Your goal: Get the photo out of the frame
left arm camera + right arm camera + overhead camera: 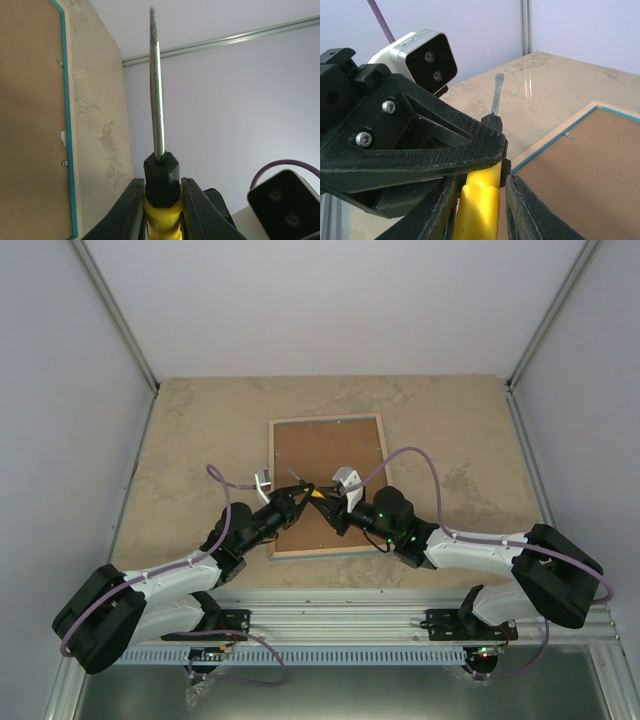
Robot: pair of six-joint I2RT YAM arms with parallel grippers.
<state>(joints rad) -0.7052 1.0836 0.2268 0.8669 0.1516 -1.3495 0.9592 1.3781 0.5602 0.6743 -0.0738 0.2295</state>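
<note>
The frame [327, 420] lies face down on the table, its brown fibreboard backing [325, 455] up. Its turquoise border shows in the left wrist view [66, 125] and the right wrist view [555, 141]. The photo is hidden under the backing. My left gripper [300, 495] [162, 182] is shut on a yellow-handled screwdriver [158, 100] at its black collar, above the frame's near part. My right gripper [335, 502] [481, 175] meets it there. Its fingers stand on either side of the yellow handle [479, 205] with slim gaps, so it is open.
Small metal tabs [64, 163] hold the backing along the frame's inner edge. The beige table [450, 440] is walled by white panels at the back and both sides. The left wrist camera housing [422, 57] sits close in front of the right gripper.
</note>
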